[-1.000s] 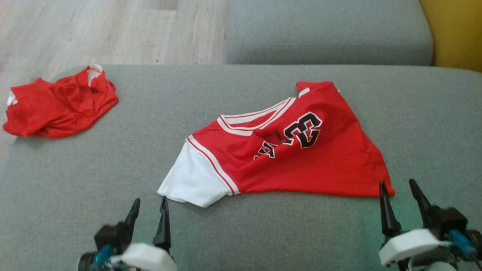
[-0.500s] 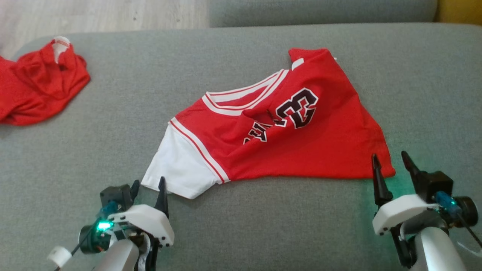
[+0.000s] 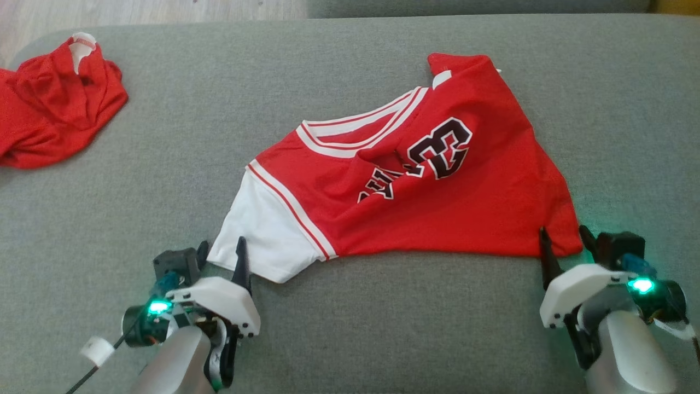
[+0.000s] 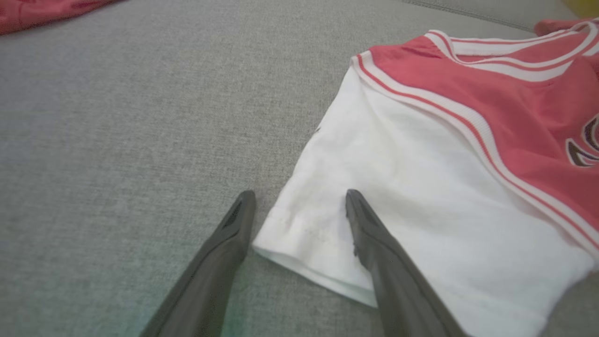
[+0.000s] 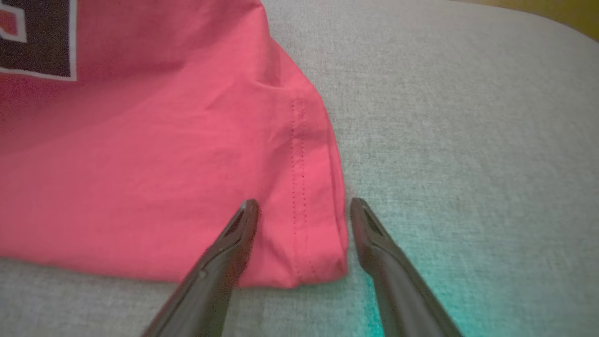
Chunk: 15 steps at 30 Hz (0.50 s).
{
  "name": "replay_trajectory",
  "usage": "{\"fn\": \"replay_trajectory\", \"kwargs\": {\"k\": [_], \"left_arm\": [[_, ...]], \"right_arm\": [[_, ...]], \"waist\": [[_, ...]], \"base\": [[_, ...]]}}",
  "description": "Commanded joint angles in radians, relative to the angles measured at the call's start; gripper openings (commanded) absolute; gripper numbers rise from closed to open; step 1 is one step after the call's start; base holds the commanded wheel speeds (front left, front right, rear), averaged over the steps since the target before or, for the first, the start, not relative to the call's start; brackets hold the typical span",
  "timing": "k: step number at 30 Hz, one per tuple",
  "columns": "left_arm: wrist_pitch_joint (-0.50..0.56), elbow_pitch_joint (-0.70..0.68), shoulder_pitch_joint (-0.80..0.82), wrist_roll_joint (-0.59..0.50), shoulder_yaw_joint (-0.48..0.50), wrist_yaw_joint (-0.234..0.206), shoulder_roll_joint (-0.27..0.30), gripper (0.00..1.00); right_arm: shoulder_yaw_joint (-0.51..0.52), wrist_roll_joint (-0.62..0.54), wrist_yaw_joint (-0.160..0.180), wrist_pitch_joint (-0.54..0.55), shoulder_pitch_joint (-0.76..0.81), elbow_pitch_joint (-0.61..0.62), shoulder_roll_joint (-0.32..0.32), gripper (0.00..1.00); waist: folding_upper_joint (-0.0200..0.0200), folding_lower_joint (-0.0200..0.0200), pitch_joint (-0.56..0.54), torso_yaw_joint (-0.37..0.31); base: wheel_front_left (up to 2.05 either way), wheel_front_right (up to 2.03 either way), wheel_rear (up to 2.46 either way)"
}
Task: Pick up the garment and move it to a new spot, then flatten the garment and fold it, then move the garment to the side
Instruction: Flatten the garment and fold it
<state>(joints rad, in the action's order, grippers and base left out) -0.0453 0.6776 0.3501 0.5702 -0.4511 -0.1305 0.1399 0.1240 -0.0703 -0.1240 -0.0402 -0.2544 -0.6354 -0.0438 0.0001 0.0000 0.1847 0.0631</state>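
Note:
The garment (image 3: pixel 437 202) is a red jersey with white trim, a white sleeve and dark lettering, lying crumpled on the grey cushion (image 3: pixel 350 328). My left gripper (image 3: pixel 221 250) stands open astride the corner of the white sleeve (image 4: pixel 402 206), one finger on each side of the hem in the left wrist view. My right gripper (image 3: pixel 563 236) is open around the jersey's red bottom corner (image 5: pixel 309 224). Its fingers (image 5: pixel 234 234) straddle the stitched hem, and neither gripper is closed on the cloth.
A second red garment (image 3: pixel 49 115) lies bunched at the cushion's far left edge. Wooden floor (image 3: pixel 136 10) shows beyond the cushion's far left, and another grey cushion (image 3: pixel 465 5) at the top edge.
The head camera has tilted down and the picture has shifted. Both grippers have advanced onto the jersey's near corners: the left to the white sleeve, the right to the red hem. Both stay open.

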Motion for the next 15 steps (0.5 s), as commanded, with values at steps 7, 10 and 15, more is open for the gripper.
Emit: {"fn": "replay_trajectory", "kwargs": {"k": [7, 10, 15], "left_arm": [[-0.003, 0.04, 0.053, -0.013, -0.005, 0.024, -0.01, 0.0], [-0.019, 0.036, 0.056, -0.015, -0.009, 0.031, -0.01, 0.0], [-0.059, -0.01, 0.053, -0.02, -0.007, 0.032, 0.004, 0.0]], "right_arm": [[-0.078, 0.06, -0.007, 0.04, -0.026, -0.062, -0.006, 0.15], [-0.088, 0.076, -0.007, 0.016, -0.026, -0.054, -0.006, 0.0], [-0.093, 0.106, -0.007, -0.029, -0.031, -0.011, -0.006, 0.0]], "waist": [[-0.0001, 0.0, -0.002, 0.005], [-0.0001, 0.0, -0.009, 0.001], [-0.0001, 0.0, -0.033, -0.004]], "base": [[0.0, 0.0, 0.0], [0.0, 0.0, 0.0], [0.0, 0.0, 0.0]]}}
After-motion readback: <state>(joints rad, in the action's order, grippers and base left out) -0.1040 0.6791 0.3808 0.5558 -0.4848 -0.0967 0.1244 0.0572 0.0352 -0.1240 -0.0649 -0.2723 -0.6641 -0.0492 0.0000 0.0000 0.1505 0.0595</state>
